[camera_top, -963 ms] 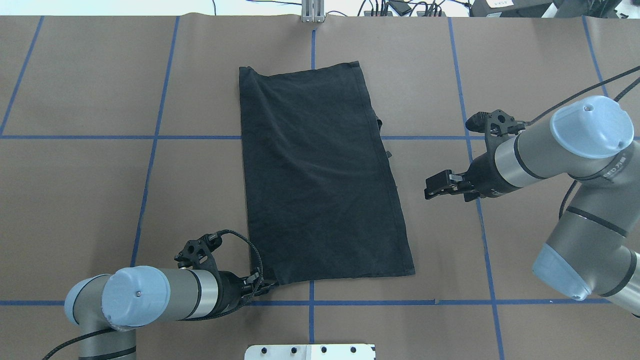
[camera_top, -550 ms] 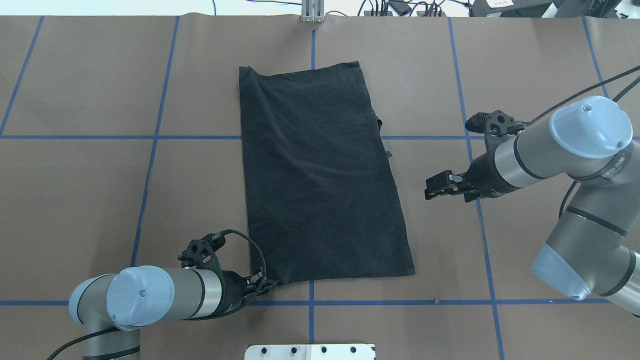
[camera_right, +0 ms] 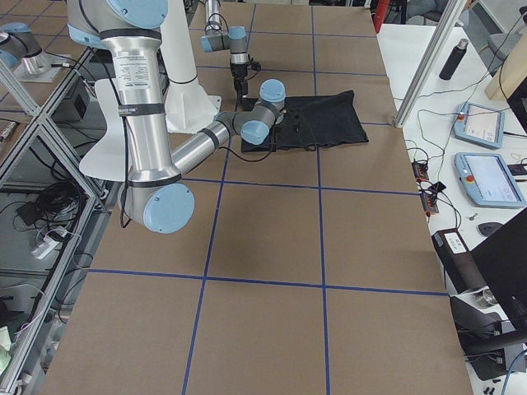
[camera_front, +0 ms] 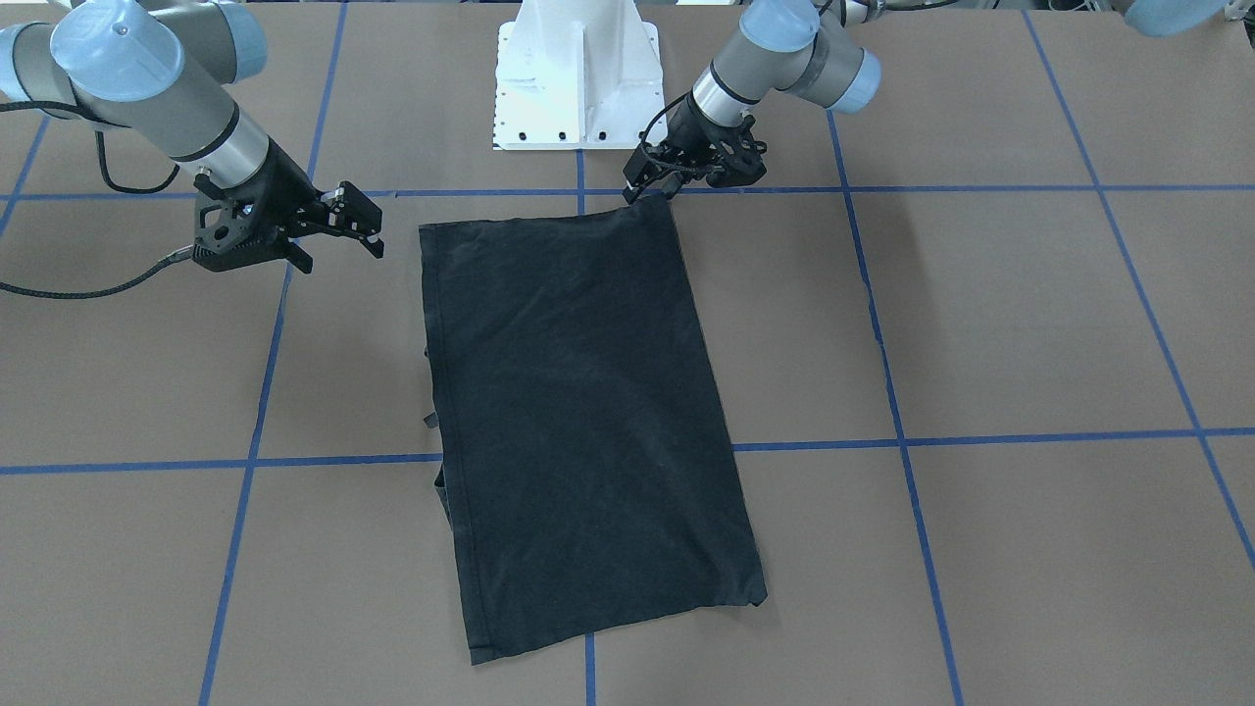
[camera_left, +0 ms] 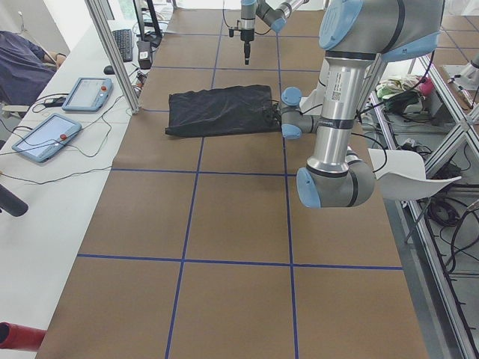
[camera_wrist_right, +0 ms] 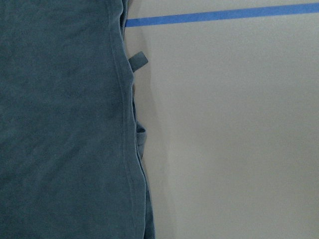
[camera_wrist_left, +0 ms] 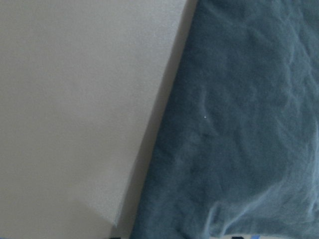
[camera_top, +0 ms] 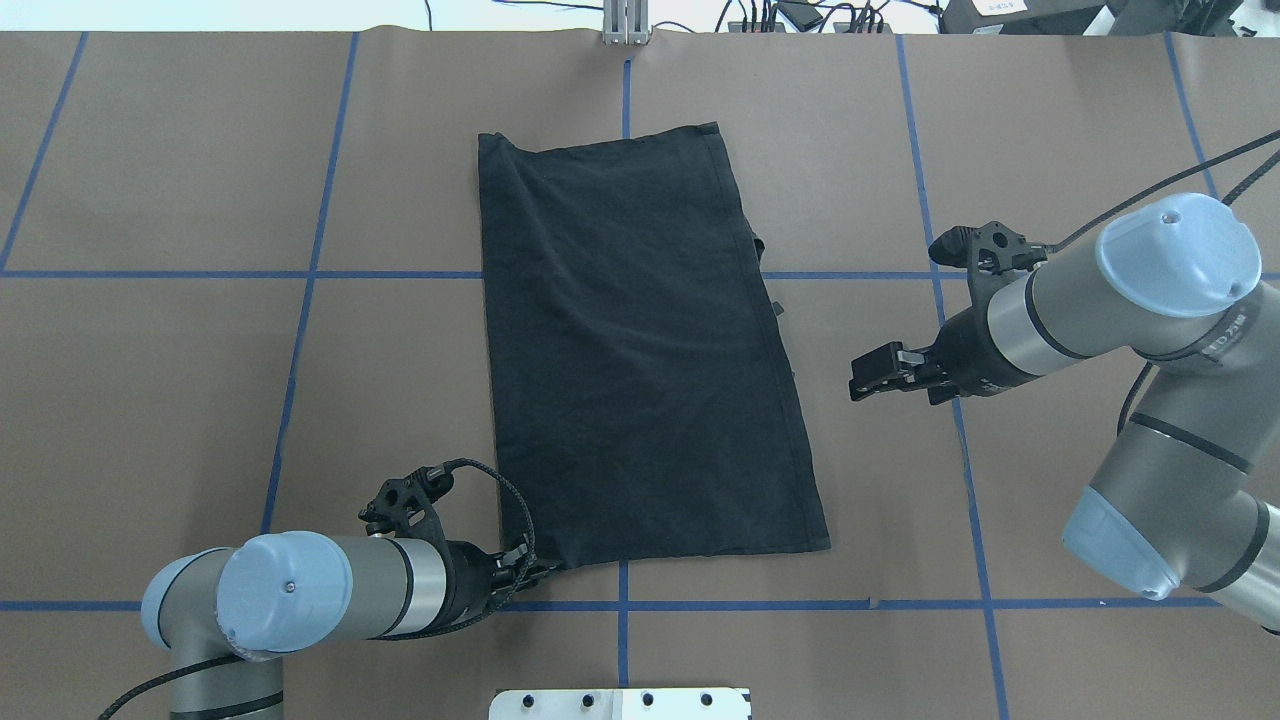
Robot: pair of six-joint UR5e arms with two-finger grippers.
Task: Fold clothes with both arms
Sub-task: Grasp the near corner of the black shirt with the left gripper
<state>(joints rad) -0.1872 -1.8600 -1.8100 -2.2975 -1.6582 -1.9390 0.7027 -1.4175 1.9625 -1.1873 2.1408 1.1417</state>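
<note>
Left gripper (camera_top: pixel 538 572) at T-shirt (camera_top: pixel 640 350) 7 o'clock corner; jaw state unreadable. Right gripper (camera_top: pixel 858 380) jaws parted, T-shirt apart at 9 o'clock.

left arm (camera_top: pixel 390 590): silver-grey and darker grey tube sections, black band near the wrist.
right arm (camera_top: pixel 1050 310): same silver-grey tubing with black rings; small pale lettering on the elbow housing, too small to read.
joint caps (camera_top: pixel 1178 255): light blue, rounded, each with a small central hole.
fingers (camera_top: pixel 878 360): black, blocky, two per arm, on angular black brackets.
cables (camera_front: pixel 69 294): black, braided.
pedestal (camera_front: pixel 578 78): white, with a plate dotted with dark bolts.
</note>
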